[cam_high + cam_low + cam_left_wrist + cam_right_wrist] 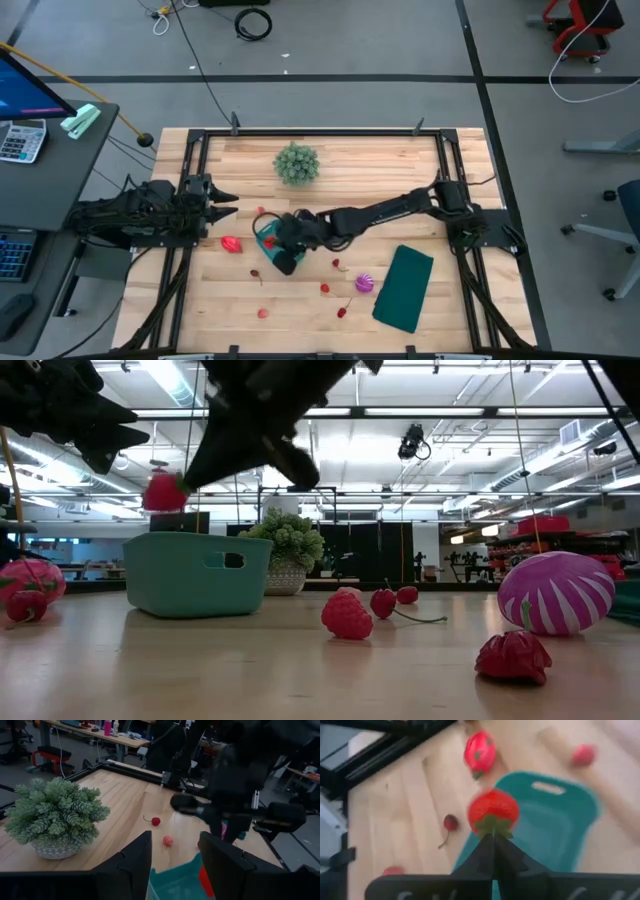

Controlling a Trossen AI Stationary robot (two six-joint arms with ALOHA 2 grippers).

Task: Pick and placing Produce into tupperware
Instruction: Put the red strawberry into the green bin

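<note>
At table centre, the right gripper [270, 242] pinches a strawberry [493, 810] by its green cap and holds it above the tub [268, 240], near the rim. In the low view the berry [164, 492] hangs clear over the tub's [195, 573] top edge, not touching it.

The left gripper [228, 206] waits at the tub's 10 o'clock, near the table's [330, 170] left edge, its fingers [131, 857] spread apart.

Loose produce lies around the tub: a pink-red piece [231, 244] just beside it at 9 o'clock, a cherry [257, 274] at 7 o'clock, small red pieces [336, 263] at 4 o'clock, another [262, 313] at 6 o'clock near the front edge, and a purple striped ball [364, 284] at 4 o'clock, just beside a dark-green slab [404, 288].

A spiky plant [297, 164] stands at the tub's 12 o'clock.
</note>
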